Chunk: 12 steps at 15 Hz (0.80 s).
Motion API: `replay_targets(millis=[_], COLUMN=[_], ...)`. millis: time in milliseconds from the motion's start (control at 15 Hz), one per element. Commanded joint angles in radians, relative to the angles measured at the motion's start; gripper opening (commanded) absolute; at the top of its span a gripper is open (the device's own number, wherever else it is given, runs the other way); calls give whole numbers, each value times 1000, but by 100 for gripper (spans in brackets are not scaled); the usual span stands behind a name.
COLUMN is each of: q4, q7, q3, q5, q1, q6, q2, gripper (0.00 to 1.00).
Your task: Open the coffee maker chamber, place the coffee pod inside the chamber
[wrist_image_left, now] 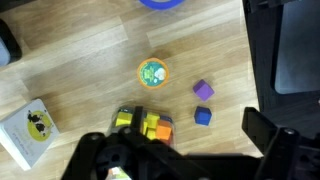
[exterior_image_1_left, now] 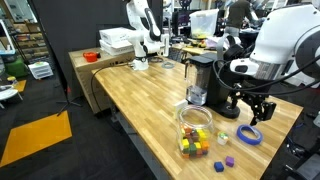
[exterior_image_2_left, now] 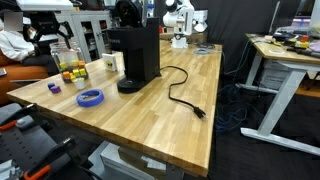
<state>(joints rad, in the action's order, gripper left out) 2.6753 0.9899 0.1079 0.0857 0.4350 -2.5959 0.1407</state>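
The coffee maker (exterior_image_1_left: 200, 80) stands on the wooden desk (exterior_image_1_left: 140, 95), close to the long edge where the arm (exterior_image_1_left: 280, 45) rises. Its chamber (exterior_image_1_left: 201, 60), the rounded black top, is up and open in both exterior views. A black cord (exterior_image_2_left: 186, 97) runs from the machine across the middle of the desk.

The gripper (exterior_image_1_left: 255, 110) hangs above the desk, just beside the coffee maker, toward the end of the desk with the jar (exterior_image_1_left: 195, 130). Its jaws stand wide apart and hold nothing. In the wrist view the 2 dark fingers (wrist_image_left: 272, 148) frame the bottom of the picture.

Between the fingers and below them, the wrist view shows the coffee pod (wrist_image_left: 152, 72), a small round cup with a green and orange top, lying alone on the bare wood. Near it lie 2 loose cubes, 1 purple (wrist_image_left: 203, 90) and 1 blue (wrist_image_left: 203, 117). The jar, full of coloured cubes, is just beside the blue one. A blue ring (exterior_image_1_left: 250, 135) lies near the corner of the desk, and a small white box (wrist_image_left: 28, 132) sits well apart from the pod.
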Motion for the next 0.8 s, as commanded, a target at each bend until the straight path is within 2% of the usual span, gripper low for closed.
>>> replay_targets(millis=[0, 333, 733], q4=[-47, -114, -158], q7=[-14, 1, -67], q3=[31, 61, 108], q5=[-30, 6, -44], q1=[-65, -104, -159], q6=[-9, -24, -64], q2=[-73, -207, -330], gripper=[100, 100, 100])
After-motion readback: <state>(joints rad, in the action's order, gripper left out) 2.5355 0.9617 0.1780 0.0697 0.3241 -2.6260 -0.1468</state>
